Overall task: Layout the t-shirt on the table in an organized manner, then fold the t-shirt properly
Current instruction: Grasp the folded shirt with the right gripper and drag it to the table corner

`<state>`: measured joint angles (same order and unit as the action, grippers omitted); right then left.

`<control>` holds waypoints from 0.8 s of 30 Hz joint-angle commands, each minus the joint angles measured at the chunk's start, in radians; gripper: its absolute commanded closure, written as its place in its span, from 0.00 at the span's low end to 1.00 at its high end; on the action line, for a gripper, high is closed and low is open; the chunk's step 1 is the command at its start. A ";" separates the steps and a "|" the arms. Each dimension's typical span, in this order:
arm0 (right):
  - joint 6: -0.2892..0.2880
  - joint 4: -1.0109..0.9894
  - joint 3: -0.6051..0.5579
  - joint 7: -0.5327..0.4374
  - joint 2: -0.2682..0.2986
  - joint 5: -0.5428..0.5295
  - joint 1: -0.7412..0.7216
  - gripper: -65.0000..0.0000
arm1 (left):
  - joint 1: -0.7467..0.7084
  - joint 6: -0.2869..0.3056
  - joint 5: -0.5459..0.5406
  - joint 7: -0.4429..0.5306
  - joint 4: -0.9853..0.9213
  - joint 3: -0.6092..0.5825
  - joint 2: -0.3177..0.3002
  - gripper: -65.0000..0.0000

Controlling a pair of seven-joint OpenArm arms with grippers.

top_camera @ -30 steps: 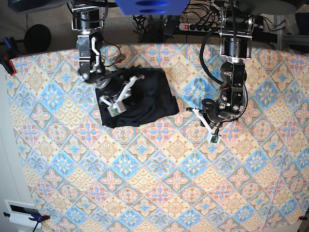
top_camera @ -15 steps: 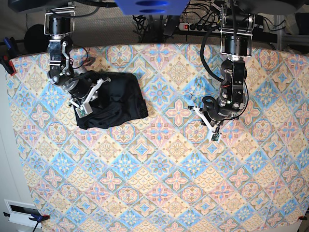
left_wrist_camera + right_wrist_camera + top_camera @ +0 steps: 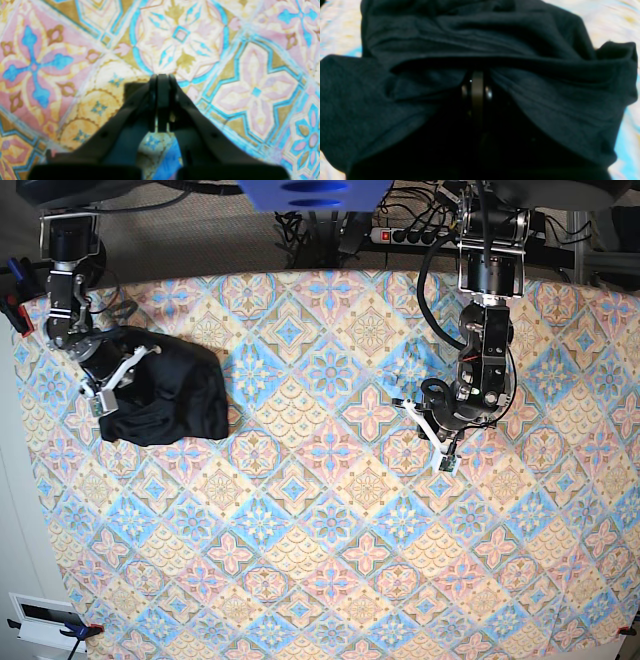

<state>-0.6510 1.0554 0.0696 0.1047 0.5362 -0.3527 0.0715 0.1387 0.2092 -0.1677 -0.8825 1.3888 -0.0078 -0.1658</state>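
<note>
The black t-shirt (image 3: 165, 398) lies bunched in a rumpled heap near the far left corner of the patterned bench (image 3: 330, 560) in the base view, its folds stacked and one hem curling up at the side in the right wrist view. The right pincer (image 3: 100, 392) rests on the heap's left edge, its jaws pressed together with dark cloth (image 3: 520, 82) draped closely around them, though whether any fabric sits between them cannot be told. Well apart, on the other side of the bench, the left pincer (image 3: 160, 82) hangs over bare pattern with its jaws together, clamped on nothing.
</note>
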 commanded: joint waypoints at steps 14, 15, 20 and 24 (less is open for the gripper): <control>0.095 -0.143 -0.001 -0.007 0.189 0.145 0.026 1.00 | 0.017 0.000 -0.005 0.018 0.017 0.002 -0.005 1.00; 0.095 -0.162 -0.003 -0.035 0.200 0.145 0.026 1.00 | 0.017 0.000 -0.005 0.018 0.017 0.002 -0.005 1.00; 0.095 -0.209 -0.004 -0.118 0.226 0.145 0.024 1.00 | 0.011 0.000 -0.005 0.018 0.017 0.002 -0.005 1.00; 0.095 -0.206 -0.006 -0.153 0.226 0.145 0.026 1.00 | 0.011 0.000 -0.008 0.018 0.017 0.002 -0.005 1.00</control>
<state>-0.5766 0.8562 0.0647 -0.1131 0.7399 -0.2604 0.0883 0.1329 0.2092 -0.1684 -0.8722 1.3888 -0.0074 -0.1661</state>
